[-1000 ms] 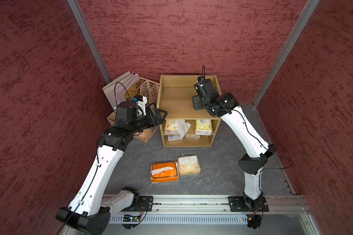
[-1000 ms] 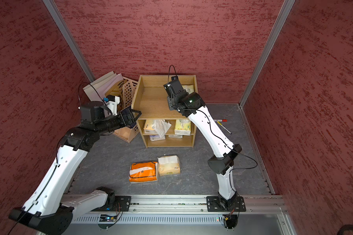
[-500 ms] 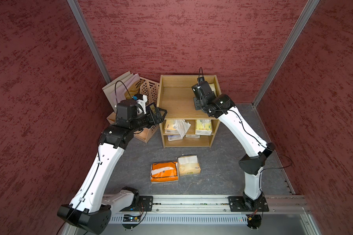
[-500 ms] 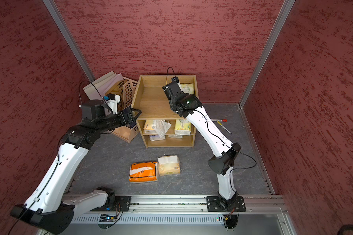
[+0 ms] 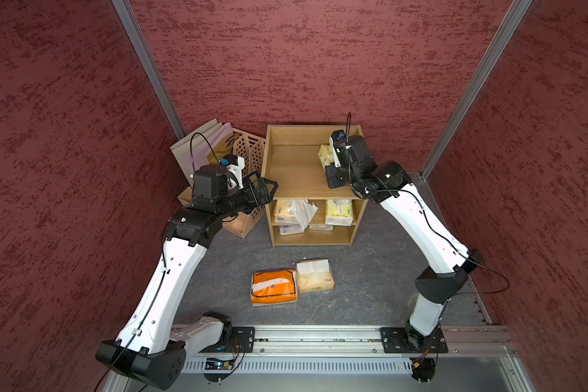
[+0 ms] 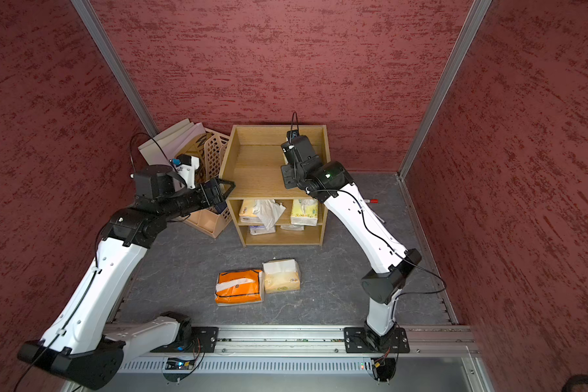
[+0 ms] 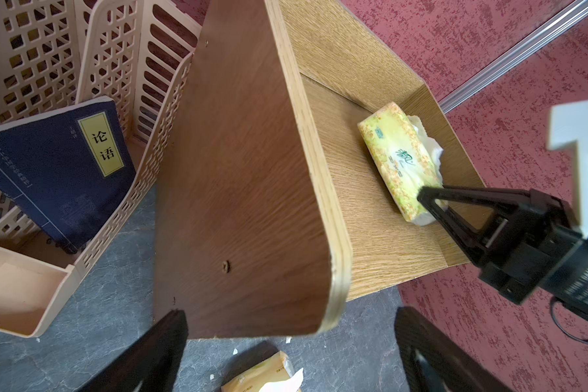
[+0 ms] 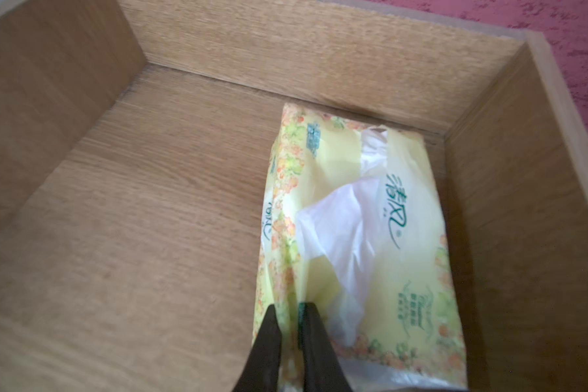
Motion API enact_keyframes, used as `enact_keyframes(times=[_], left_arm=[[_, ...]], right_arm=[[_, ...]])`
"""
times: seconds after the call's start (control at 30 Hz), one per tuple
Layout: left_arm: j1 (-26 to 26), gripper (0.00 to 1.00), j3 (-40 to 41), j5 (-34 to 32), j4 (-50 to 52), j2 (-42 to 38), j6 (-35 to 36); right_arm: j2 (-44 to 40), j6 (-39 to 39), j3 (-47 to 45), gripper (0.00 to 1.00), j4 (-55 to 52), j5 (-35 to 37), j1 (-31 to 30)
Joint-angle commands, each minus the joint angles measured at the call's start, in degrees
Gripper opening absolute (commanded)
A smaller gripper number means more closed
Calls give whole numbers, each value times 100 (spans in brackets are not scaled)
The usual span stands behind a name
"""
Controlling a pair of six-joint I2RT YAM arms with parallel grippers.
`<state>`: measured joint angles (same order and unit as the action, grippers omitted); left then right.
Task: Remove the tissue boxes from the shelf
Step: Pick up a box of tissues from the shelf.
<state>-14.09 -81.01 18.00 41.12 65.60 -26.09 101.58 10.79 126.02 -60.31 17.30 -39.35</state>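
The wooden shelf (image 5: pixel 296 169) stands against the back wall. On its top tier, in the back right corner, lies a pale yellow-green tissue pack (image 8: pixel 404 237) with white tissue sticking out. My right gripper (image 8: pixel 288 307) is shut on a fold of that pack's wrapper at its near end. The middle tier holds a yellow pack (image 5: pixel 286 208) and a pale yellow one (image 5: pixel 339 212); a bluish pack (image 5: pixel 291 229) lies below. An orange pack (image 5: pixel 274 286) and a cream pack (image 5: pixel 314 280) lie on the floor. My left gripper (image 7: pixel 289 312) is open beside the shelf's left side panel.
A beige lattice file holder (image 5: pixel 248 159) with papers and a dark blue book (image 7: pixel 58 169) stands left of the shelf, right behind my left arm. A red-tipped pen (image 6: pixel 370 201) lies on the floor to the shelf's right. A metal rail (image 5: pixel 319 339) runs along the front.
My right gripper shifted a little to the right over the top tier and closed on the yellow-green pack. The left arm barely moved.
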Motion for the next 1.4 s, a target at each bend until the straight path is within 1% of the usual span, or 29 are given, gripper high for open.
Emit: enact_keyframes(times=[0.0,0.03,0.07,0.1,0.13,0.2,0.23,0.27,0.47,0.6,0.93,1.17,1.27,1.3,1.37], left_arm=[[29,100,-28,16,-23,-126,40],[24,100,1,19,-26,-149,25],[28,100,27,26,-33,-161,17],[28,100,60,29,-42,-187,-8],[27,100,85,29,-50,-215,-26],[33,100,138,30,-67,-251,-74],[29,100,162,31,-75,-271,-87],[27,100,186,39,-87,-289,-114],[10,100,200,94,-79,-321,-177],[3,100,312,91,-91,-437,-237],[2,100,449,55,-30,-606,-274],[4,100,428,46,45,-620,-250],[2,100,425,28,72,-644,-230],[2,100,419,29,78,-643,-222],[2,100,407,20,97,-642,-205]], right_arm=[[-504,167,-375,0,224,-699,-112],[-603,193,-532,0,205,-748,-135],[-685,206,-648,2,171,-787,-148],[-769,230,-780,7,147,-824,-168],[-845,252,-893,15,126,-820,-186],[-980,334,-1039,44,123,-772,-204],[-1029,369,-1069,50,118,-750,-205],[-1080,411,-1062,52,132,-730,-203],[-1211,634,-779,53,109,-588,-204],[-1112,609,-676,55,-43,-587,-204],[-823,485,-903,56,-209,-580,-268],[-590,457,-1015,56,-236,-278,-379],[-560,492,-1094,52,-200,-147,-384],[-558,511,-1110,48,-193,-103,-389],[-556,520,-1132,36,-167,-61,-394]])
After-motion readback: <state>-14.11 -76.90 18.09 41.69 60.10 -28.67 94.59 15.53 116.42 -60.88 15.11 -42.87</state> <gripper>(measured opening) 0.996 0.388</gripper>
